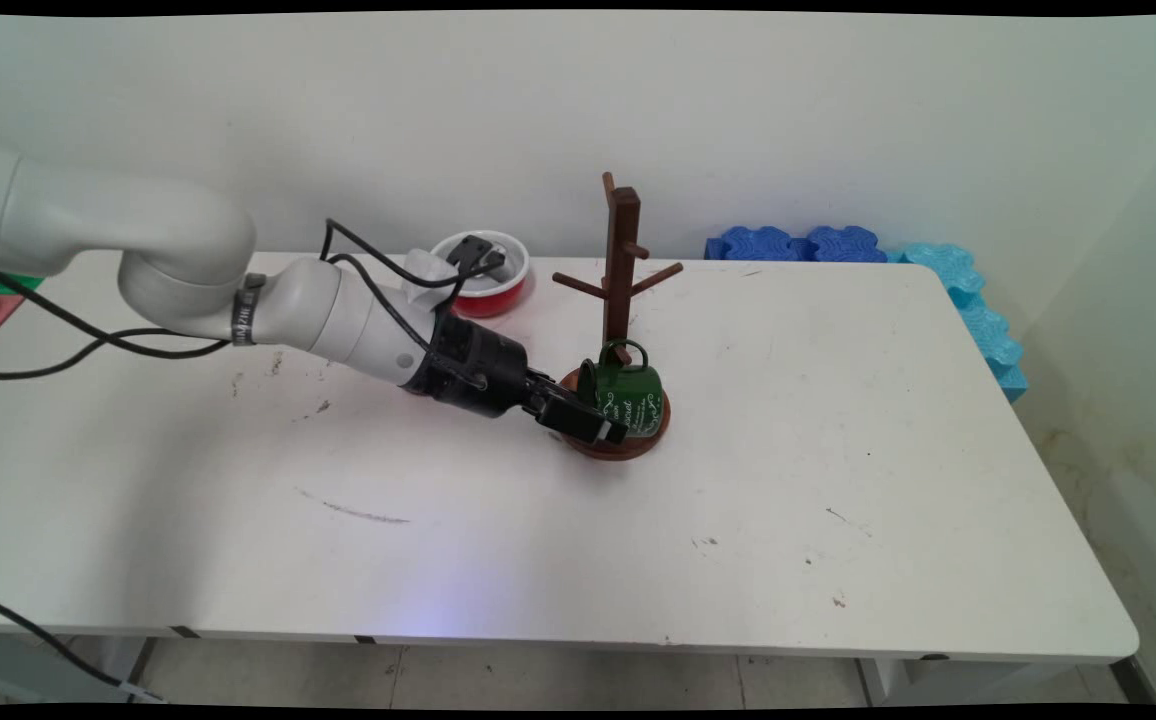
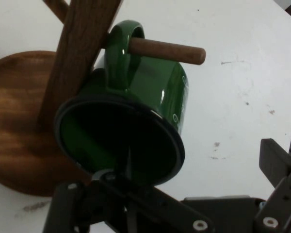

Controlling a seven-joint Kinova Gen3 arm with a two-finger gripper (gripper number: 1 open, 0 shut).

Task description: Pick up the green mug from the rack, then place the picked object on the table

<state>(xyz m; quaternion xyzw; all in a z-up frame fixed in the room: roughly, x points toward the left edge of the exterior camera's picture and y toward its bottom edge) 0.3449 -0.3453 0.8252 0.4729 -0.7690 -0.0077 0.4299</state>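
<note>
1. A green mug (image 1: 628, 392) is hanging by its handle on a low peg of the wooden mug tree (image 1: 621, 262), its body lying close over the tree's round wooden base (image 1: 638, 443) near the middle of the white table (image 1: 838, 480).
2. In the hand view the green mug (image 2: 136, 121) is showing its dark open mouth toward the camera, with its handle looped over the peg (image 2: 169, 51) and the mug tree's post (image 2: 72, 63) running just beside it.
3. The gripper (image 1: 593, 420) is reaching in low from the left, sitting right at the mug's near side above the edge of the base.
4. The gripper's (image 2: 194, 194) fingers are standing wide apart: one finger (image 2: 276, 160) is showing well clear of the mug on the right, the other side is lying under the mug's rim, and neither is clamping anything.
5. Whether the black linkage is actually touching the mug's rim cannot be told.
6. A red bowl (image 1: 486, 272) with a white inside is sitting behind the arm, near the table's far edge.
7. Blue foam pieces (image 1: 798, 243) are lying along the wall at the far right corner, with lighter turquoise foam pieces (image 1: 978, 310) running down beside the table's right edge.
</note>
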